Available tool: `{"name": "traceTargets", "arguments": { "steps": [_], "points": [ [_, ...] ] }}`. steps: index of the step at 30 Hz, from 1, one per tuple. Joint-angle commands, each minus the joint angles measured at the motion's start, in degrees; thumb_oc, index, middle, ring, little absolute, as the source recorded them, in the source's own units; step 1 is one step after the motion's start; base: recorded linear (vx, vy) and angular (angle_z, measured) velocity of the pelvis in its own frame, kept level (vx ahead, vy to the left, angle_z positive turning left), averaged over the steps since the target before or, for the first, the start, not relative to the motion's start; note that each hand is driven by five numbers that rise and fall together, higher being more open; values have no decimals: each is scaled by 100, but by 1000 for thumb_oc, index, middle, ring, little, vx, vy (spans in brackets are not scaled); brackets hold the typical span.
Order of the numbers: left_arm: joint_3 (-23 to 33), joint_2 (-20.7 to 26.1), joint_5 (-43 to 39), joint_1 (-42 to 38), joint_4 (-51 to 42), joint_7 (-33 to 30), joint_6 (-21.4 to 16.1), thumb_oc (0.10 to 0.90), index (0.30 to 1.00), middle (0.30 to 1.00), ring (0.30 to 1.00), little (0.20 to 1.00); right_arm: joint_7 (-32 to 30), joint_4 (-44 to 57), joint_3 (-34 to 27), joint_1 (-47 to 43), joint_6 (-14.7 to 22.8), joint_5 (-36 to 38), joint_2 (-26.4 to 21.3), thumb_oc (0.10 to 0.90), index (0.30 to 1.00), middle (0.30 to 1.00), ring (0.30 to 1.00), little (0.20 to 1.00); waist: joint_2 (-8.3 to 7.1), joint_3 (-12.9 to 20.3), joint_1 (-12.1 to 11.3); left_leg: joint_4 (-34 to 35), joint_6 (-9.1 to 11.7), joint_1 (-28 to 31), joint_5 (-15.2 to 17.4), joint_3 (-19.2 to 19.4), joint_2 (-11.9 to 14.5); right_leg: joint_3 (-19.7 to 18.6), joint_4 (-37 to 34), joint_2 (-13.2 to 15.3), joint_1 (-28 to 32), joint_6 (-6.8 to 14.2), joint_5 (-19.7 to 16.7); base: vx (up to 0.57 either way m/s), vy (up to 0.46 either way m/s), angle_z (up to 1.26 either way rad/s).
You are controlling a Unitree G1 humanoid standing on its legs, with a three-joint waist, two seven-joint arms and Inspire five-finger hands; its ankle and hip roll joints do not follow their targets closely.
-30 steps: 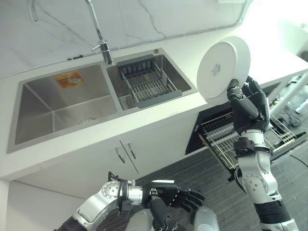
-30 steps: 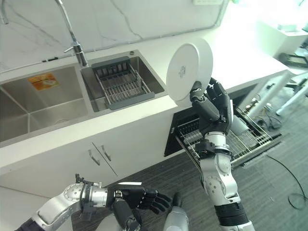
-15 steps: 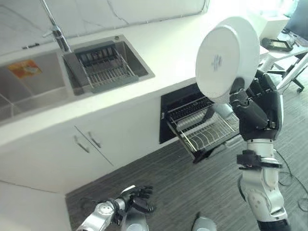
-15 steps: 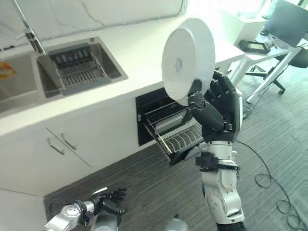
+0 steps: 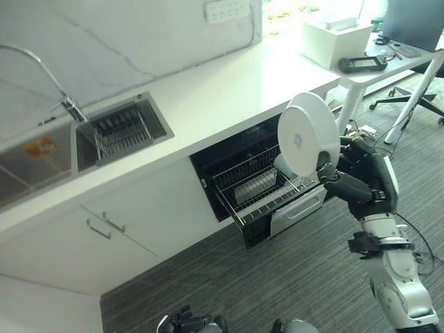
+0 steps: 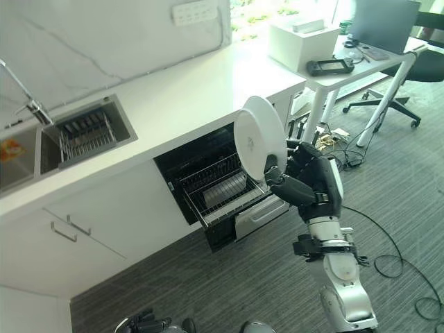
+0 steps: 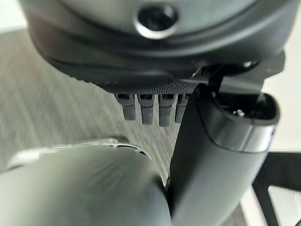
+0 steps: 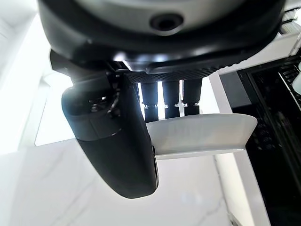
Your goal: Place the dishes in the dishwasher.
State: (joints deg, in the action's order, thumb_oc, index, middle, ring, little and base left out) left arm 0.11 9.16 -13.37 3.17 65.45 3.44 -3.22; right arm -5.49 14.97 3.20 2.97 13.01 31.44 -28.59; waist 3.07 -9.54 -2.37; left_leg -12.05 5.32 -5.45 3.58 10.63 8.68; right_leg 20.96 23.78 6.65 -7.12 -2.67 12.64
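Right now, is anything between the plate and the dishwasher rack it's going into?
Nothing visible blocks it. The robot hand on the right holds the white plate upright just above the pulled-out dishwasher rack, whose near wires look free; a bowl sits behind the plate.

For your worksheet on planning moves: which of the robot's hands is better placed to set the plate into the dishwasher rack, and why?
The right hand: it already grips the plate upright beside the pulled-out rack. The left hand hangs low, away from it.
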Motion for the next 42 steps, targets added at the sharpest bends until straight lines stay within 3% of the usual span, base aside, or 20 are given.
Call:
{"name": "traceTargets", "arguments": {
  "steps": [1,5,7,8,9,10,11,12,15,18,21,23,32,39,42],
  "points": [
    [-340,463,234,471,691,62,187,800,900,900,900,900,108,672,-320,-957,680,-239,170,400,300,300,300,300,-126,-70,-51,-513,6,-314,615,96,-41,-164,-659,458,421,931,-23,100,217,3],
    [-229,462,188,411,932,12,264,800,900,900,900,900,291,646,-303,-943,642,-293,277,400,300,300,300,300,-222,-24,-101,-513,-196,-195,797,-61,-278,-130,-659,570,552,1057,-87,171,315,-8],
    [-282,585,519,311,969,1,521,800,900,900,900,900,135,541,-261,-1087,727,-401,373,400,300,300,300,300,-255,-34,-146,-513,-428,-137,909,-240,-430,-9,-659,534,883,1161,-485,249,397,-11],
    [-315,627,553,278,977,-7,645,800,900,900,900,900,65,529,-214,-1103,817,-481,402,400,300,300,300,300,-176,-69,-56,-513,-559,-111,945,-429,-513,-209,-192,385,780,1200,-987,150,250,-8],
    [-359,638,546,250,951,-17,736,800,900,900,900,900,29,538,-180,-1106,848,-521,407,400,300,300,300,300,-169,-107,5,-513,-603,-86,970,-467,-555,-414,148,380,491,1172,-1071,107,161,2],
    [-457,645,503,208,930,-67,802,800,900,900,900,900,6,514,-151,-1118,890,-588,422,400,300,300,300,300,-170,-137,52,-513,-612,-76,987,-480,-565,-527,20,373,354,1113,-1112,63,8,15],
    [-560,658,423,160,921,-126,831,800,900,900,900,900,-41,446,-137,-1139,948,-664,414,400,300,300,300,300,-159,-148,81,-513,-593,-87,979,-504,-545,-549,-364,356,394,1058,-1100,52,-112,17],
    [-587,690,328,70,910,-134,869,800,900,900,900,900,-109,344,-124,-1184,1003,-713,341,400,300,300,300,300,-193,-147,92,-513,-560,-140,958,-512,-565,-672,-659,476,295,1011,-851,31,-204,15],
    [-537,817,344,-47,876,-156,1061,800,900,900,900,900,-436,355,-180,-1195,759,-1165,263,400,300,300,300,300,-349,-114,113,-513,-506,-130,1114,-362,-564,-1033,-659,1044,-362,1285,-1106,91,-367,12],
    [-486,846,747,37,829,-189,1232,800,900,900,900,900,-792,388,-346,-1145,428,-1485,26,400,300,300,300,300,-407,15,100,-513,-353,-38,1106,-208,-180,-844,-659,1011,-288,1390,-712,186,-511,26],
    [-424,613,843,294,750,-164,1258,800,900,900,900,900,-798,355,-582,-1020,158,-1466,-310,400,300,300,300,300,-357,77,155,-513,-95,84,1030,9,271,-691,-659,872,-178,1298,-470,146,-343,-11],
    [-527,486,863,344,751,-182,1138,800,900,900,900,900,-874,171,-650,-1052,184,-1562,-408,400,300,300,300,300,-343,75,177,-513,0,46,977,29,390,-619,-659,825,-189,1243,-435,-9,-195,-12],
    [-472,593,649,380,522,-405,1181,800,900,900,900,900,-1192,-625,-188,-1211,-119,-2500,-634,400,300,300,300,300,-262,182,103,-513,77,58,990,-132,320,-509,-659,935,-109,1323,-451,1,-3,11],
    [-428,885,816,311,368,-352,1446,800,900,900,900,900,-1252,-1450,365,-1783,-227,-3111,-931,400,300,300,300,300,-249,194,-116,-513,52,48,1022,-282,192,-365,-659,1076,-96,1411,-525,-6,37,15],
    [-462,927,903,341,423,-309,1396,800,900,900,900,900,-1223,-1957,649,-2238,-394,-3207,-1036,400,300,300,300,300,-291,176,-256,-513,43,25,1022,-354,156,-289,-659,1122,-96,1430,-551,-19,19,15]
  ]
}}
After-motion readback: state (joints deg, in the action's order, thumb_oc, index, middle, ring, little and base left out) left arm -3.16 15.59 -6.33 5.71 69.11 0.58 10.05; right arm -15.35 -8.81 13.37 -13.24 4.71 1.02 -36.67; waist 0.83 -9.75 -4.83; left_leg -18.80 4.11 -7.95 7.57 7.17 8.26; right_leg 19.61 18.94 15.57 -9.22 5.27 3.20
